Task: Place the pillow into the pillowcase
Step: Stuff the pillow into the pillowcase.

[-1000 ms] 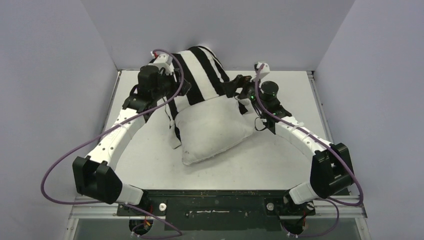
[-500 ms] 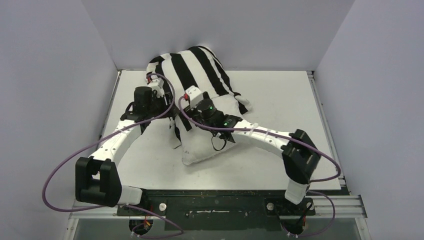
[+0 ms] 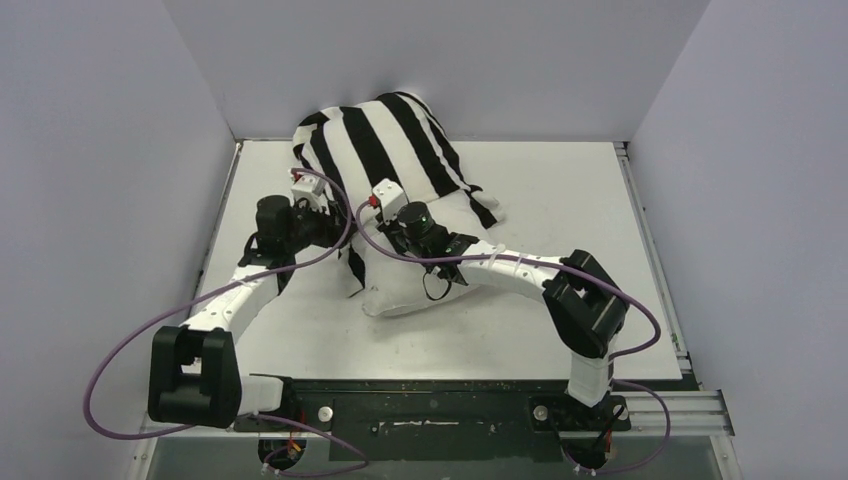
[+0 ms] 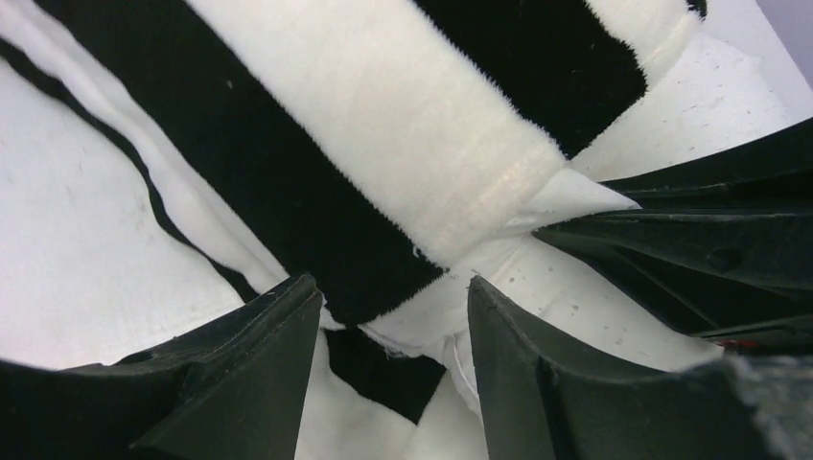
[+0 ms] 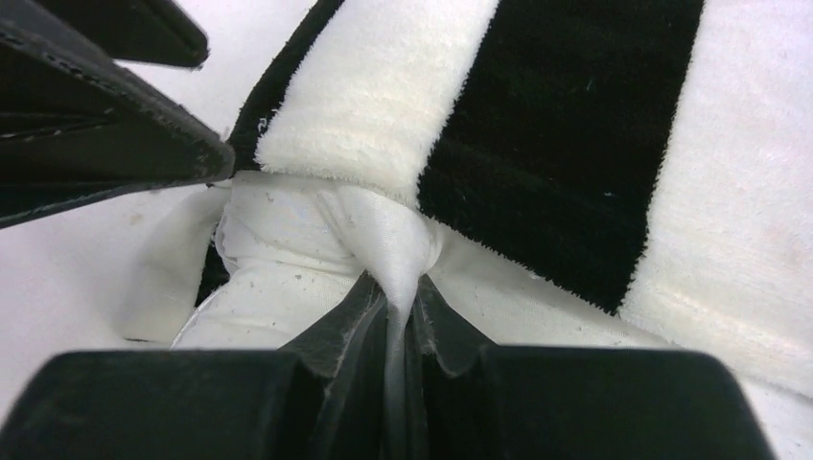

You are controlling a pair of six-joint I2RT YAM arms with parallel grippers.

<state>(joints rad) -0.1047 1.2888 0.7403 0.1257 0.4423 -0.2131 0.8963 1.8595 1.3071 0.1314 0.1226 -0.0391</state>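
Pillow (image 3: 425, 280) lying mid-tabletop (image 3: 570, 200); far half covered by striped pillowcase (image 3: 385, 140), near half left exposed. Right fingers (image 5: 350, 331) closed, fold of white pillow fabric pinched between them, right at pillowcase hem. Left fingers (image 4: 254, 359) held apart, striped hem and white fabric seen between them; contact with cloth not discernible. Both finger pairs positioned close together at left side of pillowcase opening. Far end of pillowcase bunched up against back wall (image 3: 450, 50).
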